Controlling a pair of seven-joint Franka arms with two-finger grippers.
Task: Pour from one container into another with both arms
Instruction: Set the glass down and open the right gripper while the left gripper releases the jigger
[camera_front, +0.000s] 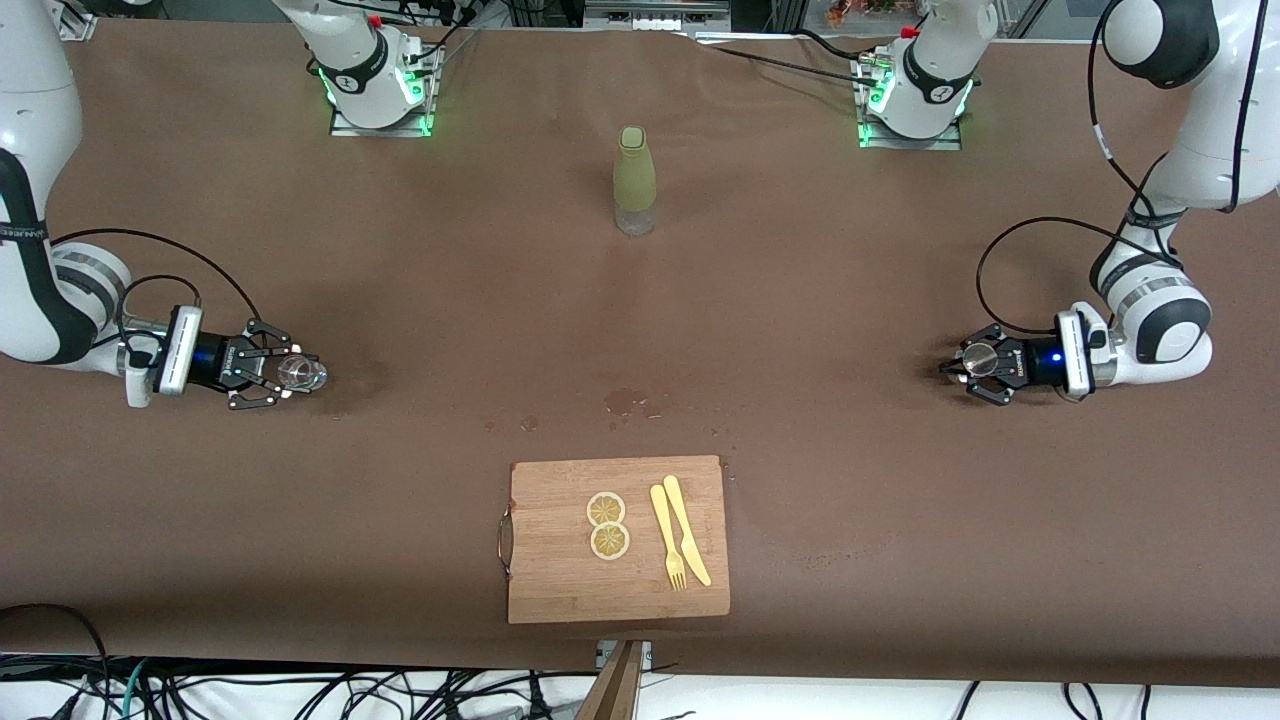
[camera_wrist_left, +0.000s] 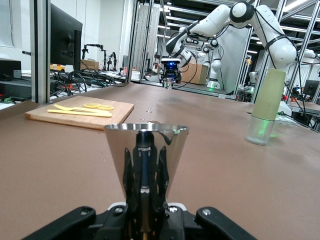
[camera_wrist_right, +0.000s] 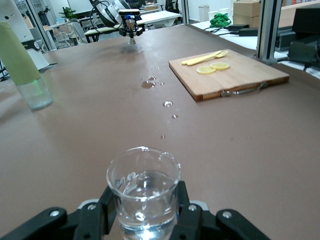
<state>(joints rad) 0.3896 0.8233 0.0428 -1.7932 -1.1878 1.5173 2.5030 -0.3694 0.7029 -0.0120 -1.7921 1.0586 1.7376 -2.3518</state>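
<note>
Lemon slices (camera_front: 608, 525) on cutting board (camera_front: 560, 590)

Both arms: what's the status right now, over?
Left end effector shut on metal cup, at its end of table. Right end effector shut on glass, water inside. Bottle, cutting board, spilled drops between them.

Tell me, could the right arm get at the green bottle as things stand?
Probably not yet: the path over the table looks free, but the right claw is shut on a glass of water. The green bottle stands mid-table, nearer the bases.
</note>
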